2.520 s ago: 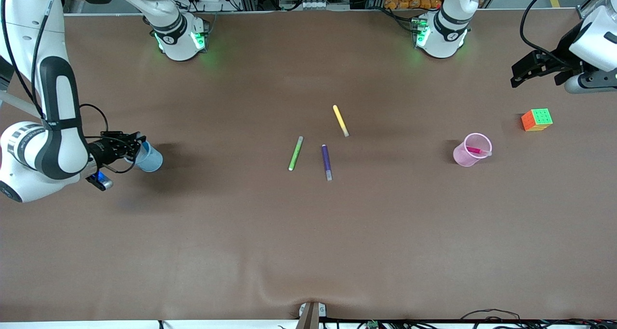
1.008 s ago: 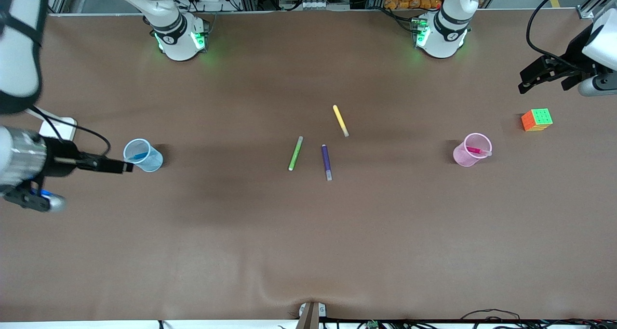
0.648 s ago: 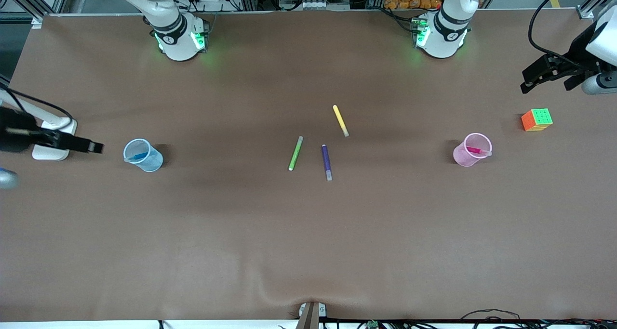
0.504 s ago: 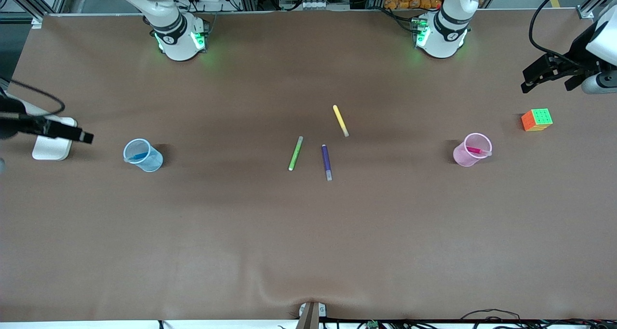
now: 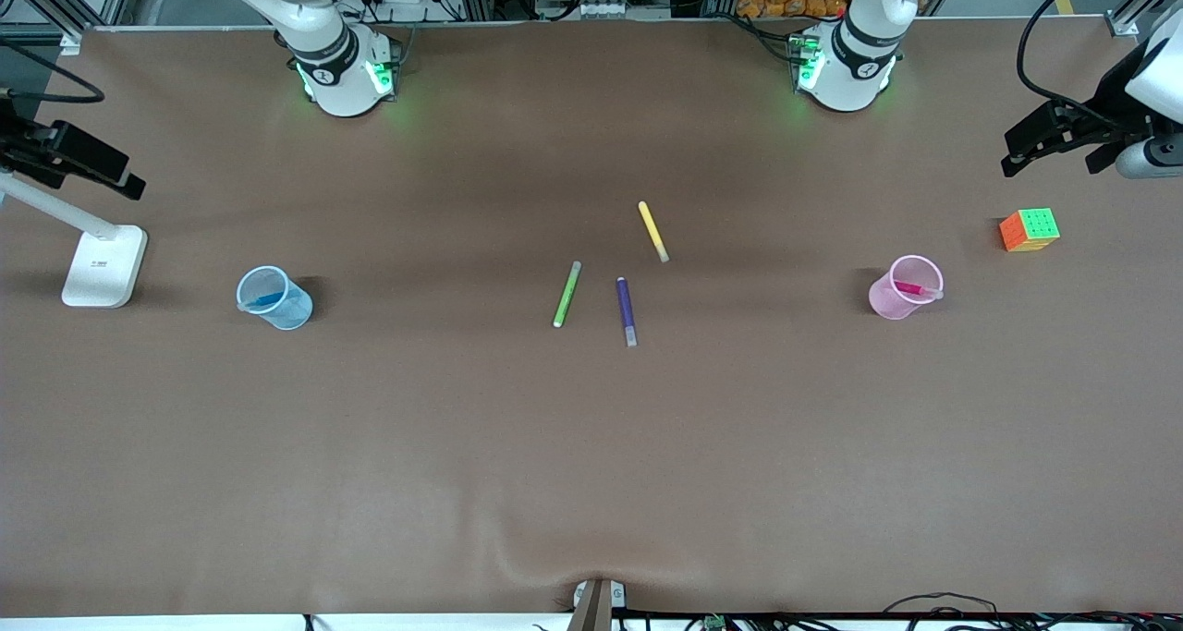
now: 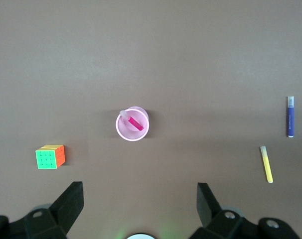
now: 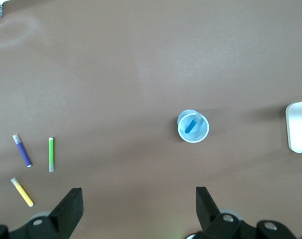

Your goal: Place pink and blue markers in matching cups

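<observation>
Inside the pale pink translucent plastic cup (image 5: 904,287), toward the left arm's end of the table, the slim magenta-pink marker (image 5: 910,288) leans tilted, long axis slanting from cup floor up to rim, pale grey cap end up, resting on the rim. Same w/ the bright blue marker (image 5: 269,298) inside the pale blue translucent plastic cup (image 5: 274,297) at the right arm's end: tilted, cap end at the rim. Both cups upright, round-rimmed, see-through.

Mid-table, well apart from both cups, three stick-shaped pens lie flat: green marker (image 5: 567,294), purple marker (image 5: 627,310), yellow marker (image 5: 653,231), the yellow farthest from the front camera.

Multicoloured gridded puzzle cube (image 5: 1029,229) sits near the pink cup. White flat-based stand (image 5: 103,265) sits near the blue cup.

Left gripper (image 5: 1054,137) hangs over the table above the cube, fingers spread, empty. Right gripper (image 5: 88,162) hangs over the white stand, fingers apart, holding nothing.

Smooth brown table cover (image 5: 591,446).
</observation>
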`<state>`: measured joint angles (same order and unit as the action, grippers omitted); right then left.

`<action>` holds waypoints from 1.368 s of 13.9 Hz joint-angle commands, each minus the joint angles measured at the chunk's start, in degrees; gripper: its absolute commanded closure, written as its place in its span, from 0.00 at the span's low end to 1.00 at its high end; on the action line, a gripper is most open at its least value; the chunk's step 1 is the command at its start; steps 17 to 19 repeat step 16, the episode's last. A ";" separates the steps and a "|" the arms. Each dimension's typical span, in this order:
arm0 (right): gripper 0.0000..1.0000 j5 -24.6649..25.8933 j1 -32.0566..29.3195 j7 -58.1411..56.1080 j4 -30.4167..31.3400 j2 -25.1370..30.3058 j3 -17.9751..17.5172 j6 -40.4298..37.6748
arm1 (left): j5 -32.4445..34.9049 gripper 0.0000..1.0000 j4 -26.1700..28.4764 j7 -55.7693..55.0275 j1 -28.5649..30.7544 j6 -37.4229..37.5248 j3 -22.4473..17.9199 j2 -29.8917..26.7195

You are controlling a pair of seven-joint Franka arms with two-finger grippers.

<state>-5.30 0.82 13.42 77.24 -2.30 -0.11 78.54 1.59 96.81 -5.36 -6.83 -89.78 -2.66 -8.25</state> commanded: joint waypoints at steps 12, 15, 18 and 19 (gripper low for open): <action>0.00 2.31 -1.96 -12.62 6.88 4.41 -0.06 3.20 | 0.87 0.00 -3.03 0.35 0.15 2.06 0.46 0.60; 0.00 2.31 -1.96 -16.92 7.05 4.41 0.90 3.02 | 0.87 0.00 -3.03 0.44 0.24 2.59 0.46 0.87; 0.00 2.31 -1.96 -18.76 7.23 4.41 0.99 2.93 | 0.78 0.00 -3.03 0.44 0.32 2.67 0.46 0.87; 0.00 2.31 -1.96 -18.76 7.23 4.41 0.99 2.93 | 0.78 0.00 -3.03 0.44 0.32 2.67 0.46 0.87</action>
